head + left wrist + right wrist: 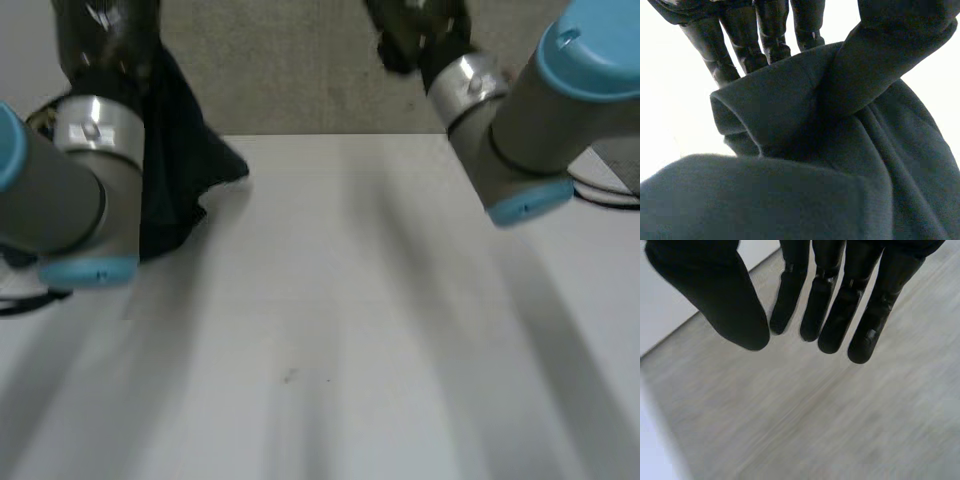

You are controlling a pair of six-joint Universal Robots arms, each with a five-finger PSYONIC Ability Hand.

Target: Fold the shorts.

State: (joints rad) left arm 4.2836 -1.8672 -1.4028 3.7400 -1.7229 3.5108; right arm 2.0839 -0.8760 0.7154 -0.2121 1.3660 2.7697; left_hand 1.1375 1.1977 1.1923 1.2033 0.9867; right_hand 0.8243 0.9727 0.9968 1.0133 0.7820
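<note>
Shorts (175,150) hung in a dark bunch off the left hand (100,30) at about ten o'clock, with the lower end down near the table (330,300). Its straight fingers (767,35) looked to be pinching a fold of the fabric. The right hand (415,35), up around one o'clock, was spread open and empty. I'd lower slowly, then have that free hand take a loose edge and spread things flat.
</note>
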